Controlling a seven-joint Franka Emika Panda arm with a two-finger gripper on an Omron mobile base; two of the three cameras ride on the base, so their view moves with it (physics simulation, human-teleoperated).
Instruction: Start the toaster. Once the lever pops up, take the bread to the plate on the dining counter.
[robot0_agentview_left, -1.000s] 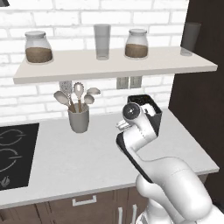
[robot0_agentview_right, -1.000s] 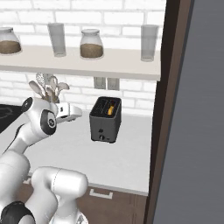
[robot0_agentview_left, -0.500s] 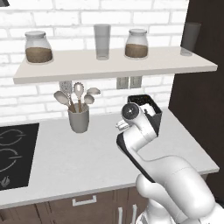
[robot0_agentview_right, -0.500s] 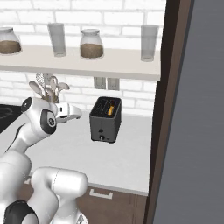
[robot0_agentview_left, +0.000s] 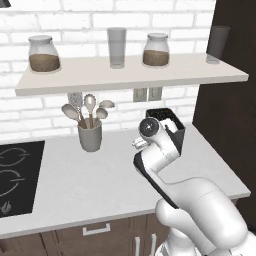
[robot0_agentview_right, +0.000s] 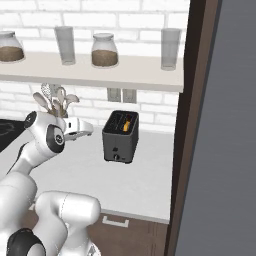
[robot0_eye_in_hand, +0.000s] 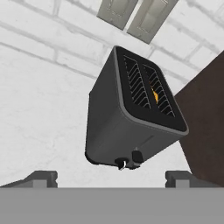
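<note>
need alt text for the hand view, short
A small boxy dark grey toaster stands tilted in the frame on a white counter, something orange showing in one slot. The open gripper hangs just short of it, with two wall outlets on white brick behind.

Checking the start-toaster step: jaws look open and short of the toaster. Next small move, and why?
Probably hold the hand still and wait for the lever to pop up. The gripper is open and holds nothing, the toaster stands just ahead of it, its lever already down, and the bread sits down in one slot, so toasting looks started.
</note>
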